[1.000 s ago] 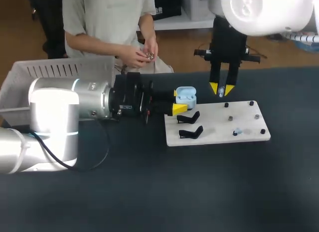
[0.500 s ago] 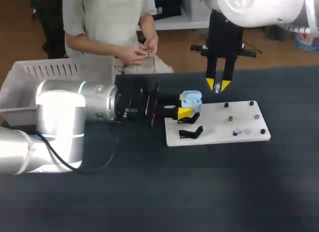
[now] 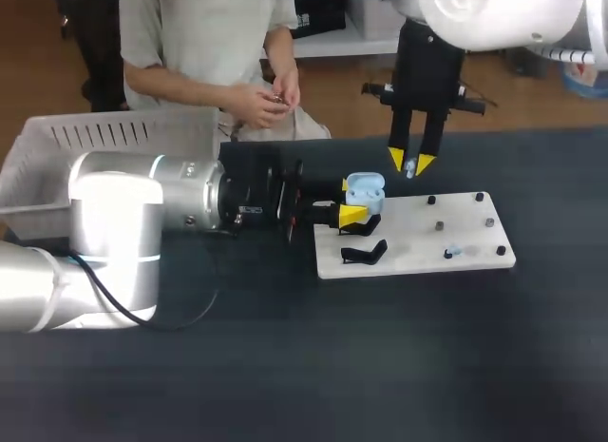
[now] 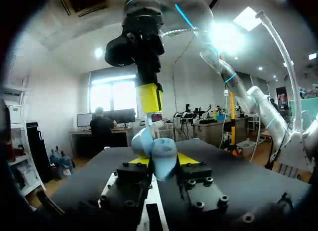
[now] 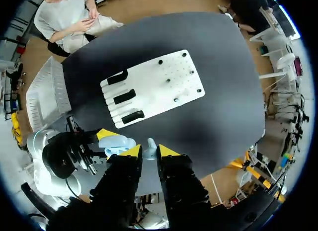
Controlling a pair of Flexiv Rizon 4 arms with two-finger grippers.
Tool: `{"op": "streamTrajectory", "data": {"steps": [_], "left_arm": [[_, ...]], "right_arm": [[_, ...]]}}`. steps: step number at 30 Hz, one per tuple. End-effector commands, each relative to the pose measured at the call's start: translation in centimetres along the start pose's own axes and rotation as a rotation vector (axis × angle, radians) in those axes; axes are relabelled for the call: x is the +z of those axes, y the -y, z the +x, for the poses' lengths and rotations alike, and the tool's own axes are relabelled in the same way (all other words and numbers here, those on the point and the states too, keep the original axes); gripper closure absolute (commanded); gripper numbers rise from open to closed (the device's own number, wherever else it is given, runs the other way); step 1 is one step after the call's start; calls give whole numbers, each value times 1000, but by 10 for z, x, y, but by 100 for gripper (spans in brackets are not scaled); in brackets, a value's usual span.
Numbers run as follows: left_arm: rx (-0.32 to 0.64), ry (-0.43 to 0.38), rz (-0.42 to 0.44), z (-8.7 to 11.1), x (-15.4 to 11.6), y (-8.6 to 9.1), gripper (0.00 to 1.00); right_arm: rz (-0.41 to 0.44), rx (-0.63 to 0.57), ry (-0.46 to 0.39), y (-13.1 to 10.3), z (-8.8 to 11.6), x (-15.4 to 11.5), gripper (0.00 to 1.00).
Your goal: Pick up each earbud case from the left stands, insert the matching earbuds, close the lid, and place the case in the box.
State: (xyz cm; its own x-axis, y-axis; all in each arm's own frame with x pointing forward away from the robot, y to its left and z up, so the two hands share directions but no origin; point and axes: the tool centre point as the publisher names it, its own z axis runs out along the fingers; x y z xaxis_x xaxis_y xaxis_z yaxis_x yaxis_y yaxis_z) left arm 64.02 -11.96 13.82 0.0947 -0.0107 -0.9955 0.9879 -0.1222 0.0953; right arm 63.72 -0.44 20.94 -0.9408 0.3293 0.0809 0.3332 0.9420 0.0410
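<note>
A: On the dark table (image 3: pixel 285 366), where's the case (image 3: pixel 364 188)?
B: Your left gripper (image 3: pixel 356 201) clamps it, lid open, at the white board (image 3: pixel 418 247) edge.
A: Next?
B: Your right gripper (image 3: pixel 410 163) pinches an earbud (image 5: pixel 150 143) above; likely lower it in squarely.

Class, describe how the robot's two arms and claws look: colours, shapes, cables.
The left arm is a silver-and-white cylinder with a black wrist and a black cable looping below. The right arm is glossy white and rounded. The left claw and right claw are black, yellow-tipped.
</note>
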Motion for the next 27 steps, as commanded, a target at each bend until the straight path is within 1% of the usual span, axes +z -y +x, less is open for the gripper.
{"op": "streamTrajectory", "data": {"steps": [1,6,14,27], "left_arm": [[0,1,1,1,0,-2,100],[-2,-3,-4,3,-1,-4,100],[-6,-5,-5,4,0,-6,100],[-9,-6,-10,6,1,-7,100]], "right_arm": [[-10,64,8,0,8,0,100],[0,103,21,-7,19,-1,100],[5,107,26,-19,32,-1,100],[27,113,12,-28,39,7,100]]}}
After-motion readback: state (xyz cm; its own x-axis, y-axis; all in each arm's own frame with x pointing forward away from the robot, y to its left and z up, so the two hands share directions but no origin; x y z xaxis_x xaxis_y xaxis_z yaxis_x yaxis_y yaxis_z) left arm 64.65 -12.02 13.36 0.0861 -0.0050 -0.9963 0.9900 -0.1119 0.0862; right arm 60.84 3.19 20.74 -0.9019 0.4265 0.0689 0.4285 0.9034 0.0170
